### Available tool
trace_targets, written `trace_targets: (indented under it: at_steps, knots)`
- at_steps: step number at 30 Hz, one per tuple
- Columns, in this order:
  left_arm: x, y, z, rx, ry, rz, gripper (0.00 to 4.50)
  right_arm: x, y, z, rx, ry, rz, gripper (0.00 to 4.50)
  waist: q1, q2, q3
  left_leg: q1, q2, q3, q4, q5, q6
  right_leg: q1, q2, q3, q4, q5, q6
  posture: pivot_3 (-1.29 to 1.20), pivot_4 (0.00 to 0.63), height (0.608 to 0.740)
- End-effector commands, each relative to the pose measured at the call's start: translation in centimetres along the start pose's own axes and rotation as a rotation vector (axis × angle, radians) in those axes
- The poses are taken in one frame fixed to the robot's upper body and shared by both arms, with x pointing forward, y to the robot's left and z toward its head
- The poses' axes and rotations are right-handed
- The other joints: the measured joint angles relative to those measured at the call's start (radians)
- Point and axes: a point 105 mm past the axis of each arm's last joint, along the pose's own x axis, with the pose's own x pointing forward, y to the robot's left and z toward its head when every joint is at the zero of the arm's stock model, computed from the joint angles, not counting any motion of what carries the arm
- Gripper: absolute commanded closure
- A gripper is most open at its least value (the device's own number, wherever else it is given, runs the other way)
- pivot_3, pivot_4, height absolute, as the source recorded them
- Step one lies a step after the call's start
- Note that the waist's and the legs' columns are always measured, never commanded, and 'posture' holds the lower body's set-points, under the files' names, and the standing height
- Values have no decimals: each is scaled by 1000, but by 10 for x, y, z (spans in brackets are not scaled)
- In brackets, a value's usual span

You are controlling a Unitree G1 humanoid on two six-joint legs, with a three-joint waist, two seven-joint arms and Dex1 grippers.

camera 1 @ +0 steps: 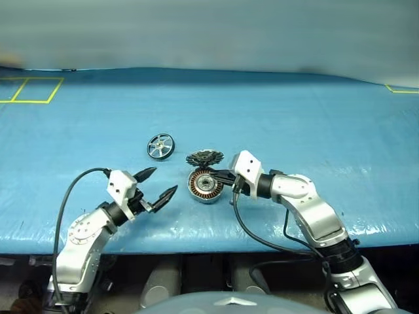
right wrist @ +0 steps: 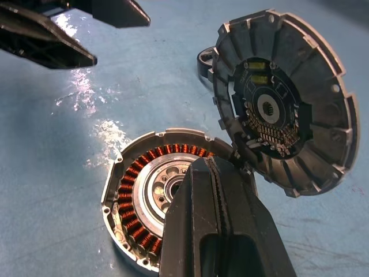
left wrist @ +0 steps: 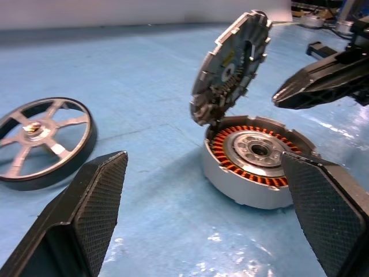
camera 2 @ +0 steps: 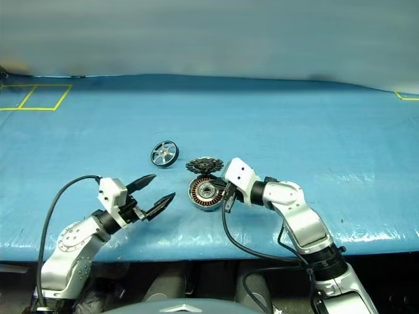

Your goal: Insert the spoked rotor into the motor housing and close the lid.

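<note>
While lid (left wrist: 230, 63) stands open: rotor (camera 1: 160, 146) lies flat on table (camera 1: 314, 131), just beside housing (camera 1: 205, 186).
Handling: probably light, stiff, slippery; grip rim.
My left pincer (camera 1: 156, 184): spread, empty.
My right pincer (right wrist: 222, 225): closed at housing.

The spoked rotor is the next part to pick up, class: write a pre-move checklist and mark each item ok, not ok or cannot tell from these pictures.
1. Lid swung open, clear of the motor housing cavity: ok; it stands up on the housing's far side.
2. Housing cavity free of parts: ok; copper windings and the silver centre show.
3. Spoked rotor free to be picked: ok; it lies on the blue table cover, apart from the housing, untouched.
4. Left gripper ready to grasp: ok; open and empty, on the near side of the rotor.
5. Right gripper clear of the cavity: not ok; shut, its tip over the housing.
</note>
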Motion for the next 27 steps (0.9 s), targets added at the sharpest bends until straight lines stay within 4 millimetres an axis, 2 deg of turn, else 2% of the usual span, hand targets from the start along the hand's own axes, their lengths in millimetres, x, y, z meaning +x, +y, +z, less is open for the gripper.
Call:
trace_targets:
  at_steps: [1, 2, 4, 7, 13, 18, 20, 23, 27]
  knots:
    - [0, 22, 12, 52, -2, 74, 0, -6, -1, 9, -9, -39, -17, 4488, 0, 0, 0, 0, 0, 0, 0, 0, 0, 0, 0, 0, 0, 0, 0, 0, 150, 740]
    - [2, 27, 12, 60, 12, 90, 0, -6, 1, 8, -6, -37, -17, 4488, -1, 0, 0, 0, 0, 0, 0, 0, 0, 0, 0, 0, 0, 0, 0, 0, 150, 740]
    - [5, 40, 14, 94, 40, 127, 368, -4, 4, 6, 1, -35, -17, 4500, -1, 0, 0, 0, 0, 0, 0, 0, 0, 1, 1, 0, 0, 0, 0, 0, 150, 740]
    - [10, 50, 20, 127, 59, 113, 1223, -3, 5, 5, 11, -42, -25, 4500, -3, 0, 0, 0, 0, 1, 0, 0, 0, 1, 4, 0, 0, 1, 1, 0, 150, 740]
    - [22, 74, 27, 213, 207, 61, 1223, 0, 7, 4, 22, -50, -40, 4500, -3, -1, 0, 0, 0, 1, 0, 0, 0, 1, 5, 0, 0, 1, 1, 0, 150, 740]
    - [32, 91, 27, 256, 412, -84, 1223, 6, 10, 2, 24, -55, -51, 4500, -4, -1, 0, 0, -1, 1, 0, 0, 0, 1, 5, 0, 0, 1, 2, 0, 150, 740]
    - [32, 99, 26, 320, 544, -166, 1223, 8, 12, 3, 33, -66, -45, 4500, -5, -2, 1, 0, -1, 2, 0, 0, 0, 1, 6, 0, 1, 1, 2, 0, 150, 740]
    - [36, 112, 40, 366, 662, -225, 1223, 10, 15, 5, 31, -71, -27, 4500, -6, -4, 3, 0, 0, 2, 0, 1, 0, 0, 7, 0, 2, 2, 3, 0, 150, 740]
    - [39, 119, 53, 511, 846, -318, 1223, 8, 9, 5, 6, -47, -28, 4500, -8, -4, 3, -1, -1, 2, 0, 1, 0, 0, 7, 1, 2, 4, 6, 0, 150, 740]
